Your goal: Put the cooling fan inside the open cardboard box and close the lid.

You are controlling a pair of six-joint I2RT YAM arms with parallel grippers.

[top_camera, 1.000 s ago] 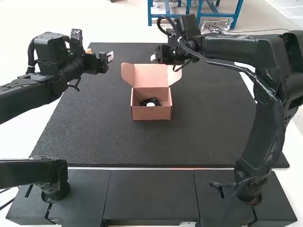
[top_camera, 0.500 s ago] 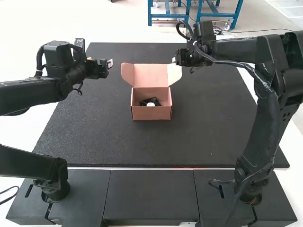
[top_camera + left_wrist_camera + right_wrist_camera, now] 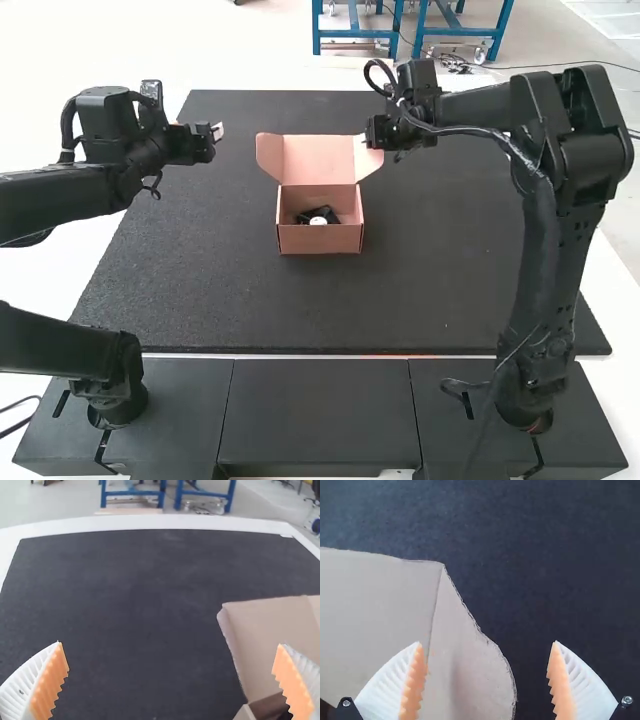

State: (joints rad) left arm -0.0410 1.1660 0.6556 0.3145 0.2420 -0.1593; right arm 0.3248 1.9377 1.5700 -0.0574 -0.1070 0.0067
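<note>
The small cardboard box [image 3: 320, 230] stands mid-mat with its lid [image 3: 312, 158] tilted up and back. The black cooling fan [image 3: 316, 215] lies inside it. My left gripper [image 3: 205, 138] hovers open to the left of the lid, apart from it; in the left wrist view the lid's corner [image 3: 265, 645] sits near one finger [image 3: 292, 672] of the wide open gripper [image 3: 170, 680]. My right gripper [image 3: 374, 130] hangs open at the lid's right side flap [image 3: 368, 160]. In the right wrist view that flap [image 3: 445, 645] lies between the spread fingers of the gripper [image 3: 485, 677], nearer one pad [image 3: 415, 677].
A black mat [image 3: 200, 260] covers most of the table, with a white surface [image 3: 60, 270] around it. Open mat lies in front of the box and on both sides of it.
The right gripper swung from above the lid's middle to its right side flap. The left gripper drew back to the left, away from the lid.
</note>
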